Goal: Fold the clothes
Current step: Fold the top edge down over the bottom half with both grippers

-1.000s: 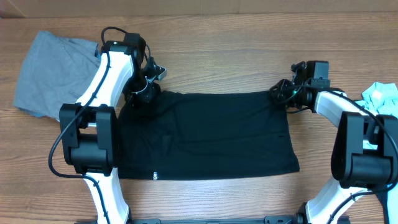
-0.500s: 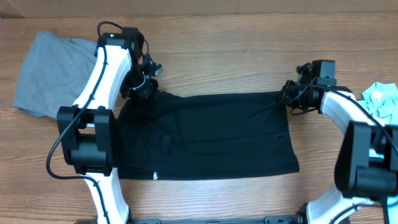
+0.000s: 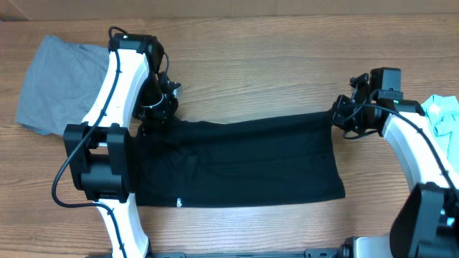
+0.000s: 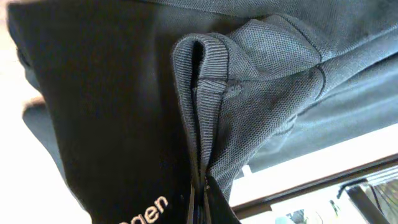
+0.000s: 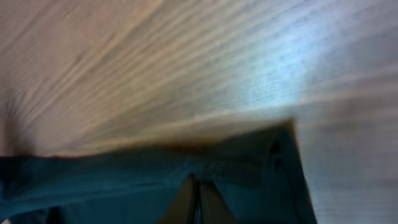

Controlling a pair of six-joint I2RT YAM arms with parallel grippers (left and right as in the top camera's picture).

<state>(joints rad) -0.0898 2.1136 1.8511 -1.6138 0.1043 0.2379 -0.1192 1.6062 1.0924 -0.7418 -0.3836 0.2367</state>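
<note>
Overhead, the large black short-sleeved cloth shirt (image 3: 237,165) lay spread on the wooden table (image 3: 258,57). At the shirt's far left corner the left gripper (image 3: 159,113) was clamped on a fold of fabric. At its far right corner the right gripper (image 3: 339,117) pinched the edge. A grey cloth garment (image 3: 54,86) lay beyond the shirt's left side, and a light-blue garment (image 3: 443,115) lay off its right.

My left arm (image 3: 118,82) and right arm (image 3: 414,143): white rounded links, blocky black joint housings (image 3: 100,168). Black cable (image 3: 60,179) loops off the left one; black wiring at both wrists. Also black: left tool (image 3: 153,118), right tool (image 3: 337,115).
</note>
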